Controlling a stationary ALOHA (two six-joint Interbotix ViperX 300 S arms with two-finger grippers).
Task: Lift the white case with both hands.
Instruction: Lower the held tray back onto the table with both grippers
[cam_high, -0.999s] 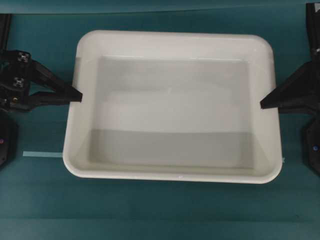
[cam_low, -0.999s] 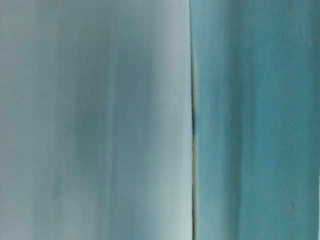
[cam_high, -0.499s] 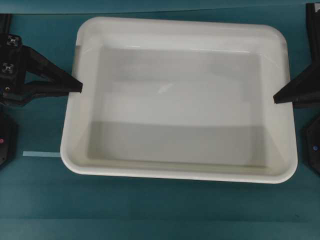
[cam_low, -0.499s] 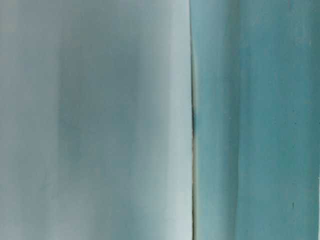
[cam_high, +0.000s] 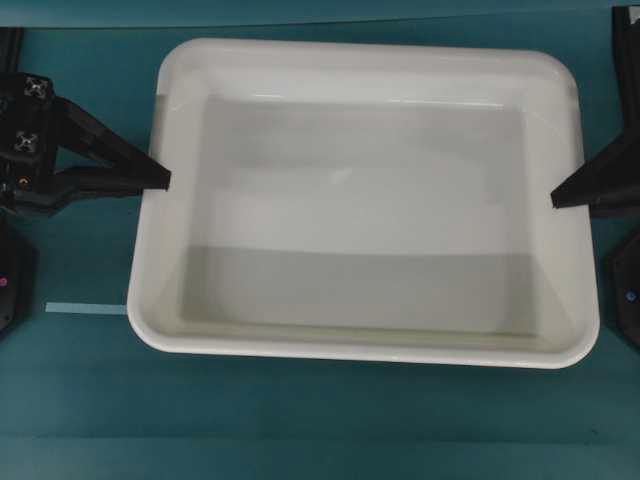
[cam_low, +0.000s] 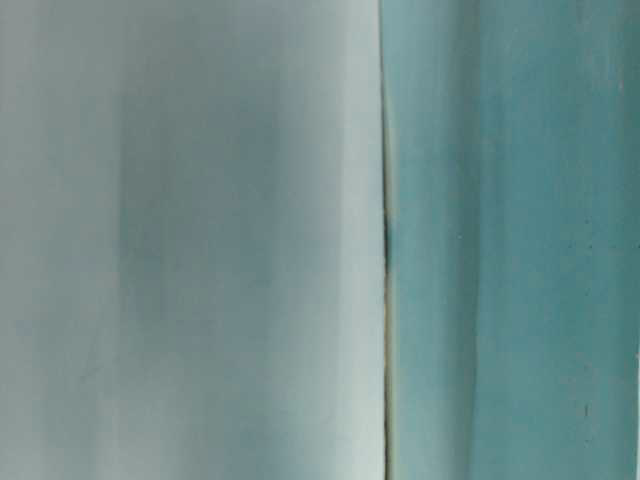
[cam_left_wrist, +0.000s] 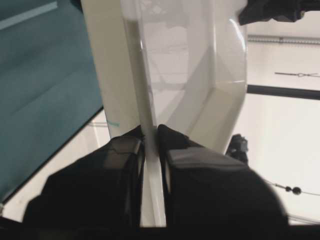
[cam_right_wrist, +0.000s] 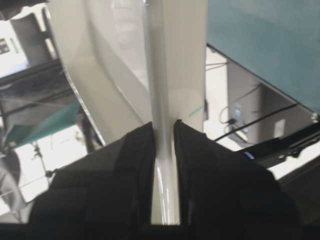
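2 black pointed pincers hold the load between them. From its wrist view the left pincer (cam_left_wrist: 151, 131) is pressed onto the wide rolled rim, 1 jaw on each face of the lip; the right pincer (cam_right_wrist: 163, 126) pinches the opposite rim the same way. Overhead, the left pincer (cam_high: 162, 181) bites the left short side of the large, shallow, glossy white plastic case (cam_high: 365, 345) with rounded corners, near the middle of that side, and the right pincer (cam_high: 558, 198) bites the right short side at about the same level.

Outward from the grips, the white case fills most of the overhead view above the teal counter (cam_high: 320, 430). It looms larger overhead than before, so I judge it already raised off the counter. A thin pale tape strip (cam_high: 85, 308) lies on the counter just off the case's near-left corner. The table-level view is a blur of pale and teal and tells little.

Each grip is only a narrow pinch on a smooth lip, and both sit near the middle of the short sides. Either half could sag and swing the case about the 2 pinch points. If 1 arm rises faster than the other, the tilt could pull the rim out of a pincer.
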